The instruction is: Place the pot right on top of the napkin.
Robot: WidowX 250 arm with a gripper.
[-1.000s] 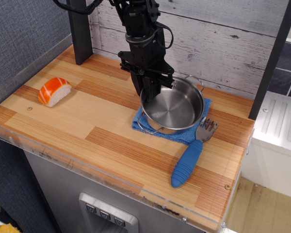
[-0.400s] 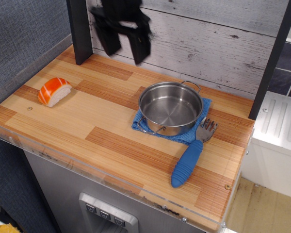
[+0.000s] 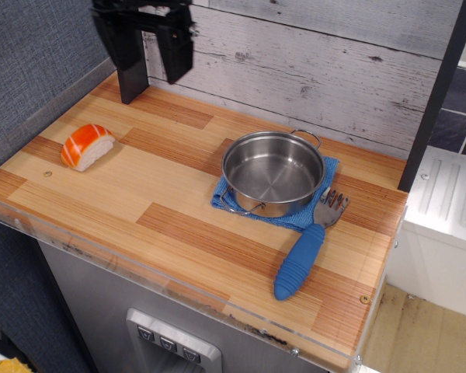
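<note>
Since a second ago the gripper (image 3: 145, 48) has let go of the pot (image 3: 273, 172), risen and swung away toward the far left corner of the table (image 3: 179, 225), where it now hangs with its jaws spread apart and nothing between them. Nearest the front edge, toward the right, a fork (image 3: 307, 251) with a blue handle lies pointing at the pot, its tines just beside the cloth. Behind it, the pot sits upright and empty on the napkin (image 3: 317, 214), which shows only as blue corners around its base, right of the table's middle. Over by the left edge lies a piece of salmon sushi (image 3: 86, 145), well apart from all this. Placing seems done, and the step in hand is the retreat; any next move calls only for keeping clear of the pot.
</note>
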